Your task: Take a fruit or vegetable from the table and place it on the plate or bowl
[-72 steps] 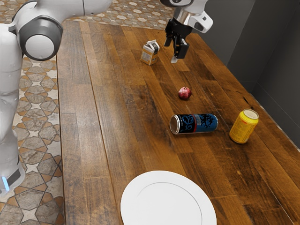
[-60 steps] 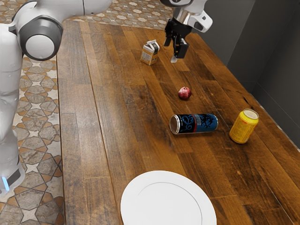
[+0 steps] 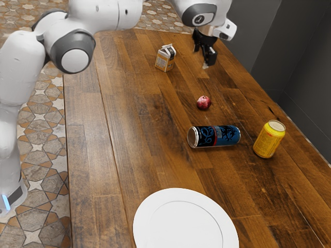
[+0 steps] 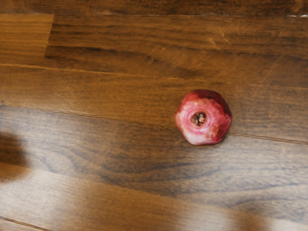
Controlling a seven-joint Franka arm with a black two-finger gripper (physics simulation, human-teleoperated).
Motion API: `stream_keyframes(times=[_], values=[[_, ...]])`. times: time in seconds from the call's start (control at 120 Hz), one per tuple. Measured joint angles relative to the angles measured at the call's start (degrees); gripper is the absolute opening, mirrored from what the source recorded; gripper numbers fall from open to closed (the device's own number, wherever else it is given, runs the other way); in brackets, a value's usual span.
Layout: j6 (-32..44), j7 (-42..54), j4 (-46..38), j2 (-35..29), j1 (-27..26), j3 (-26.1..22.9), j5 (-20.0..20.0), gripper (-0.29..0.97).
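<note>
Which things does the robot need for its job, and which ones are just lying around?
For the job: pomegranate, white plate, gripper.

Just lying about: milk carton, blue can on its side, yellow can standing up.

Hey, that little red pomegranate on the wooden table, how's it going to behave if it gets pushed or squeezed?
The pomegranate looks rounded with slightly flattened sides, so a push would probably roll it unevenly on the smooth table. Its skin looks firm and dull, likely stiff and not very slippery. Being small, it's probably light.
</note>
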Motion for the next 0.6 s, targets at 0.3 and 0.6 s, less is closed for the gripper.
stream_keyframes(times=[0.3, 0.6], values=[[18.26, 1.42, -0.25, 8.43, 3.48, -0.34, -4.66, 0.66], [30.96, 2.06, -11.21, 9.81, 2.91, -0.29, -8.06, 0.66]])
